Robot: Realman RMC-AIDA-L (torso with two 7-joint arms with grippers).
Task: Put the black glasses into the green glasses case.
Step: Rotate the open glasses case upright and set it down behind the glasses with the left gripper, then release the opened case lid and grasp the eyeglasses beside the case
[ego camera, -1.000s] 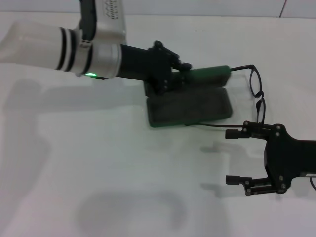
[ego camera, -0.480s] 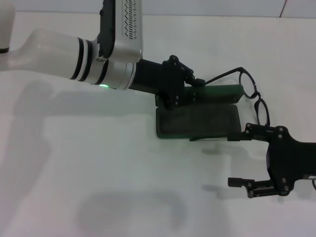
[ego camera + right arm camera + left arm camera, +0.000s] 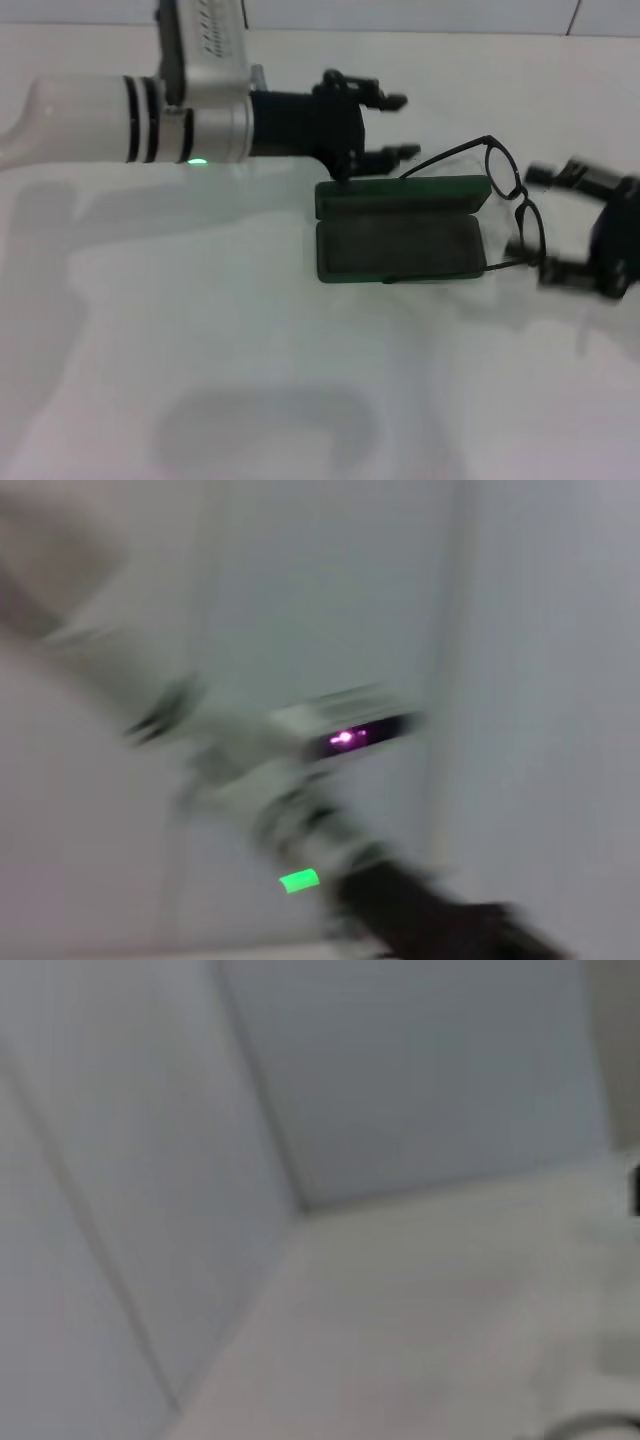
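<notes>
Left gripper (image 3: 392,125), black and mounted on a thick white and silver arm, is raised beyond the far left corner of the case with its two fingers spread apart and nothing between them; a green light shows on the arm's wrist section. Right gripper (image 3: 556,220), also black, sits at the right edge of the head view, blurred, with its two fingers parted, one farther and one nearer, just to the right of the spectacles; whether either finger touches the frame cannot be told.

White tabletop (image 3: 200,350) carries both task objects. Dark green rectangular hard hinged glasses case (image 3: 400,230) lies open near the centre, its lid on the far side and its grey-green lined tray on the near side; the tray holds nothing. Thin black-framed glasses (image 3: 512,200) with roundish clear lenses stand at the right end of the case, outside the tray, lenses stacked far to near. One slim temple arm runs behind the lid's far edge towards the left gripper; the other runs along the near edge of the tray.

Right wrist view shows the left arm only as a blur.
</notes>
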